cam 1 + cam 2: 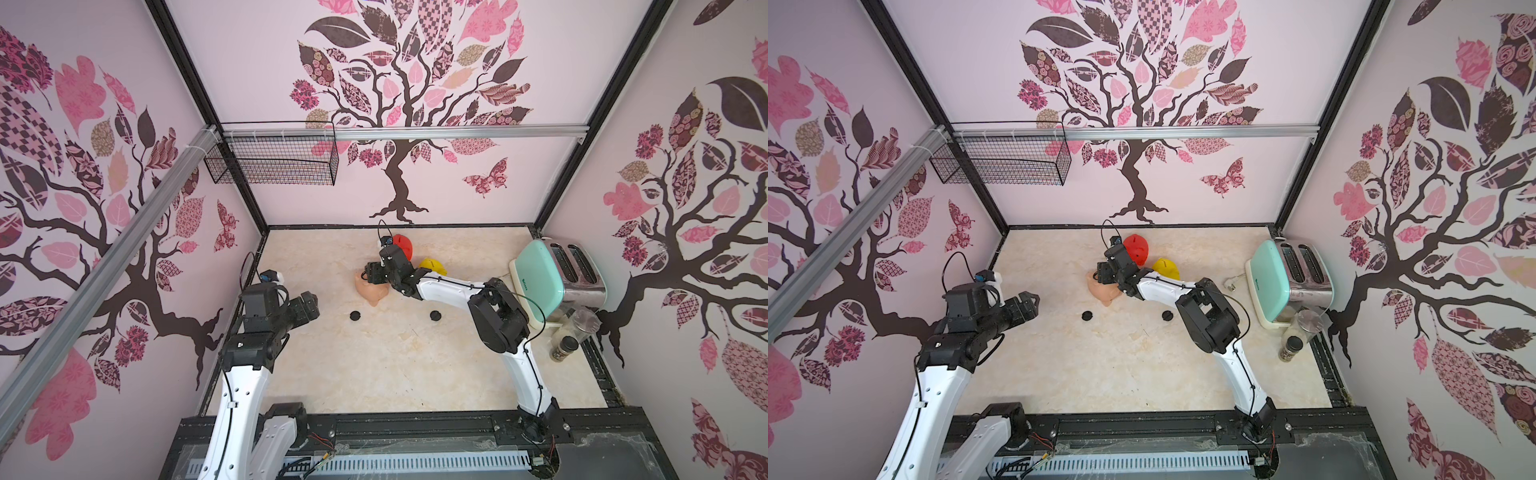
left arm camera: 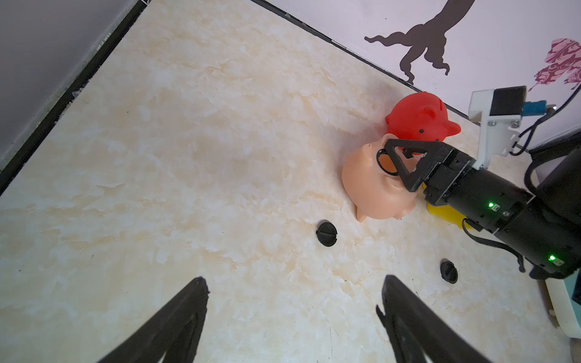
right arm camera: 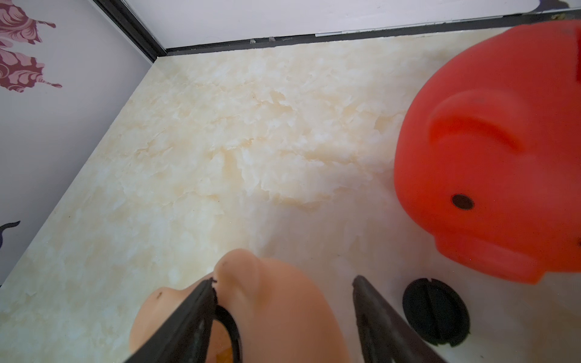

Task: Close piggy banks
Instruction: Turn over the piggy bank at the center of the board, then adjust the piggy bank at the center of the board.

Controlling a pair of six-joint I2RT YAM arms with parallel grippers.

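The peach-pink piggy bank [image 1: 372,291] [image 2: 371,191] lies on its side mid-table, and its round, dark-rimmed belly hole [image 2: 385,162] shows. My right gripper [image 1: 368,274] [image 3: 283,284] is over it, open. One finger rests at the hole's edge, the other stands off the pig. A black plug [image 3: 435,311] lies on the table just beside that finger. The red piggy bank [image 1: 405,245] [image 3: 490,176] stands behind. The yellow piggy bank [image 1: 433,266] is half hidden by the right arm. My left gripper [image 1: 309,307] [image 2: 294,283] hovers open and empty at the left.
Two more black plugs [image 1: 355,316] [image 1: 435,316] lie on the marble table in front of the peach pig. A mint-green toaster [image 1: 540,282], a glass jar [image 1: 584,326] and a pepper grinder [image 1: 563,348] stand at the right edge. A wire basket [image 1: 274,160] hangs on the back left rail.
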